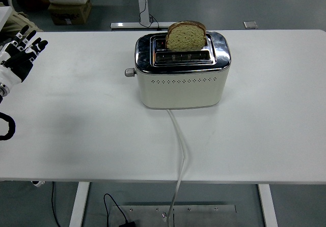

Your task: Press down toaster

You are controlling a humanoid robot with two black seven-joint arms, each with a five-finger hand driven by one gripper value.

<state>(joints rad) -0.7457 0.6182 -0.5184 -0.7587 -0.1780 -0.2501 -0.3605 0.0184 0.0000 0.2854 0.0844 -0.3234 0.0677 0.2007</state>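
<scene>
A cream toaster (181,84) with a chrome top stands at the middle of the white table (76,135). A slice of bread (186,35) stands up out of its far slot; the near slot is empty. The lever knob (130,72) sticks out of the toaster's left end, near the top of its travel. My left hand (23,51) is at the far left edge over the table, fingers spread and holding nothing, well left of the lever. The right arm is out of view.
The toaster's white cord (179,140) runs from its front face over the table's near edge to the floor. A cardboard box (69,10) and a table leg base (142,23) stand on the floor beyond the table.
</scene>
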